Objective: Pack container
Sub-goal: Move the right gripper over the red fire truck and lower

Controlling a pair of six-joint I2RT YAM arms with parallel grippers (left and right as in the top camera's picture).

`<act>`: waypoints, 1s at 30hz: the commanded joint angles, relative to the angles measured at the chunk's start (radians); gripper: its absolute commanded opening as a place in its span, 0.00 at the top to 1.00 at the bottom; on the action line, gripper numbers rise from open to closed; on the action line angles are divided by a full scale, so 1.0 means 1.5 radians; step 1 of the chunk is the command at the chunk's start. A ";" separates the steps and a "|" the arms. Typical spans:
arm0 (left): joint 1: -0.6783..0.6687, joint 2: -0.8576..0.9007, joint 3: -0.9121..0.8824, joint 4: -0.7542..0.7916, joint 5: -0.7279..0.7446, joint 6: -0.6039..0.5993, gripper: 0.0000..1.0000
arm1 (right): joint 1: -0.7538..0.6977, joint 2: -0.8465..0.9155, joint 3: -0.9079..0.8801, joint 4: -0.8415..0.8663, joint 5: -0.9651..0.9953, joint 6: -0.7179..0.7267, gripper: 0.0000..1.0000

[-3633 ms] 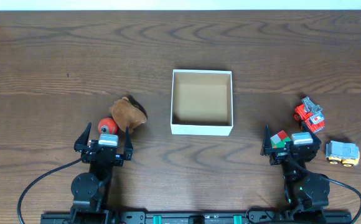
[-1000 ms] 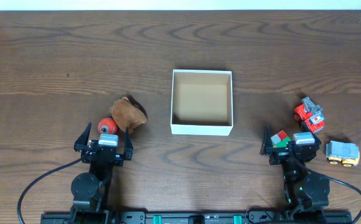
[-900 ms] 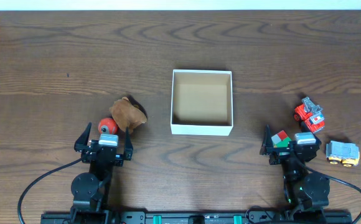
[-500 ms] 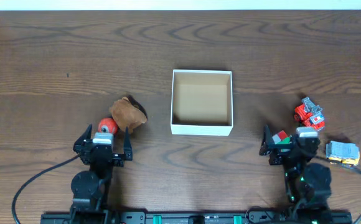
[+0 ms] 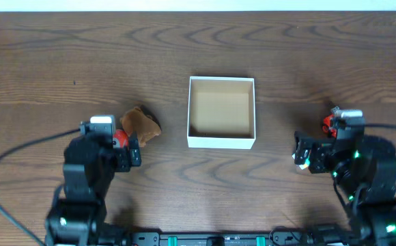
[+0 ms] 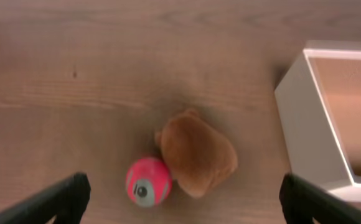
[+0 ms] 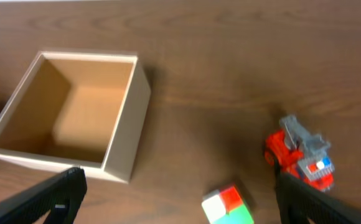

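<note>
On the wooden table, the white-walled container sits at centre between the arms, the left gripper spread wide above a brown plush toy and red ball, the right gripper equally wide near a red toy truck and coloured cube.

Wood table w/ container at ctr. Brown plush touching red ball on L; toy truck, color cube on R.
</note>
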 commanded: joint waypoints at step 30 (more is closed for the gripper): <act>0.001 0.142 0.188 -0.197 0.017 -0.041 0.02 | -0.338 0.592 0.442 -0.291 -0.095 -0.477 0.01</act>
